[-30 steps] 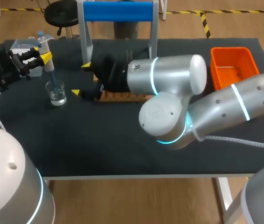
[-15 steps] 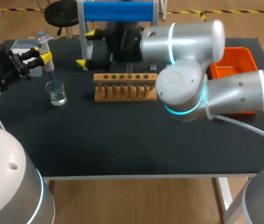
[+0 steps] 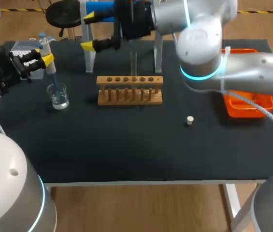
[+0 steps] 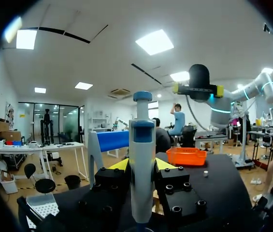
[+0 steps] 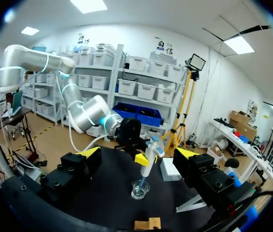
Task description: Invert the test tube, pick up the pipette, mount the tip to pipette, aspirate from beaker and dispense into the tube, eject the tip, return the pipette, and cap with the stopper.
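My left gripper (image 3: 35, 60) is shut on the white and blue pipette (image 3: 47, 55) at the table's left; its tip dips into the glass beaker (image 3: 59, 95). In the left wrist view the pipette (image 4: 142, 169) stands upright between the yellow-tipped fingers (image 4: 122, 165). A clear test tube (image 3: 133, 62) stands upright in the wooden rack (image 3: 130, 91). The small stopper (image 3: 190, 120) lies on the mat right of the rack. My right gripper (image 3: 94, 32) hangs open and empty, high over the table's back, facing the beaker (image 5: 140, 189) and pipette (image 5: 150, 153).
An orange bin (image 3: 247, 104) sits at the right, partly under my right arm. A tip box (image 3: 22, 48) stands at the back left behind my left gripper. A blue-topped stand (image 3: 89, 53) rises behind the rack.
My right arm has risen from over the rack and swung up and back, uncovering the rack, the tube and the stopper. The left arm with the pipette has stayed put.
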Controlling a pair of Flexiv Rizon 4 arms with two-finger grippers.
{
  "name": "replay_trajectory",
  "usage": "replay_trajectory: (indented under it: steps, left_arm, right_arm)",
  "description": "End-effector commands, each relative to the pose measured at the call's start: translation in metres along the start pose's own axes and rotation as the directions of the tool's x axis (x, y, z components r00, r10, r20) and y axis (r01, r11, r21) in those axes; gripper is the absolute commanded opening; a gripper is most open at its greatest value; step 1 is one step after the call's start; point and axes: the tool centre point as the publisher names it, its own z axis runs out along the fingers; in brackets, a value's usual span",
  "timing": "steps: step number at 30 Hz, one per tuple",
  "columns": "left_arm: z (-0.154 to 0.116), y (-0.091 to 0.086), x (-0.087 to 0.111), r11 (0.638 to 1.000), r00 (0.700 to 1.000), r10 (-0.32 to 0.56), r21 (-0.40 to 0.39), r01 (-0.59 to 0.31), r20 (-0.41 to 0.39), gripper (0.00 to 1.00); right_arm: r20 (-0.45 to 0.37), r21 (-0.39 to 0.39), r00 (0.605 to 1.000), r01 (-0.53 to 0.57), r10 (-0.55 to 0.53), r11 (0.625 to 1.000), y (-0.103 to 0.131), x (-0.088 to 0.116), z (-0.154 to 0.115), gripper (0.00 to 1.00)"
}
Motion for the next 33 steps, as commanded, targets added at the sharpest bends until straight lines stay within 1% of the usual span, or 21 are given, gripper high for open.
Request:
replay_trajectory:
  steps: [1, 9, 14, 17, 18, 19, 21, 22, 24, 33]
  left_arm:
    - [-0.001, 0.001, 0.0, 1.0, 1.0, 0.001, 0.004, -0.001, -0.003, 0.0]
    - [-0.001, 0.001, 0.0, 1.0, 1.0, 0.001, 0.004, -0.001, -0.003, 0.0]
    - [-0.001, 0.001, 0.0, 1.0, 1.0, 0.001, 0.004, -0.001, -0.003, 0.0]
    - [-0.001, 0.001, 0.0, 1.0, 1.0, 0.001, 0.004, -0.001, -0.003, 0.0]
    - [-0.001, 0.001, 0.0, 1.0, 1.0, 0.001, 0.004, -0.001, -0.003, 0.0]
    - [-0.001, 0.001, 0.0, 1.0, 1.0, 0.001, 0.004, -0.001, -0.003, 0.0]
    - [-0.001, 0.001, 0.0, 1.0, 1.0, 0.001, 0.004, -0.001, -0.003, 0.0]
    - [-0.001, 0.001, 0.0, 1.0, 1.0, 0.001, 0.004, -0.001, -0.003, 0.0]
    - [-0.001, 0.001, 0.0, 1.0, 1.0, 0.001, 0.004, -0.001, -0.003, 0.0]
    - [-0.001, 0.001, 0.0, 1.0, 1.0, 0.001, 0.004, -0.001, -0.003, 0.0]
  right_arm:
    - [-0.26, -0.045, 0.966, -0.012, 0.0, 0.999, 0.003, -0.015, 0.015, 1.0]
    - [-0.273, -0.109, 0.962, -0.027, -0.003, 0.994, 0.014, -0.029, 0.04, 1.0]
    - [-0.285, -0.169, 0.958, -0.058, 0.008, 0.984, 0.022, -0.037, 0.057, 1.0]
    - [-0.293, -0.194, 0.956, -0.062, 0.003, 0.979, 0.027, -0.04, 0.065, 0.63]
    - [-0.297, -0.209, 0.955, -0.067, 0.002, 0.976, 0.028, -0.041, 0.068, 0.49]
    - [-0.308, -0.227, 0.951, -0.083, 0.009, 0.97, 0.03, -0.042, 0.07, 0.46]
    - [-0.31, -0.246, 0.951, -0.09, 0.01, 0.965, 0.033, -0.045, 0.075, 0.35]
    - [-0.312, -0.252, 0.95, -0.09, 0.007, 0.964, 0.034, -0.045, 0.078, 0.16]
    - [-0.315, -0.256, 0.949, -0.095, 0.01, 0.962, 0.036, -0.046, 0.084, 0.0]
    - [-0.35, -0.289, 0.936, -0.132, 0.024, 0.948, 0.04, -0.047, 0.107, 0.0]
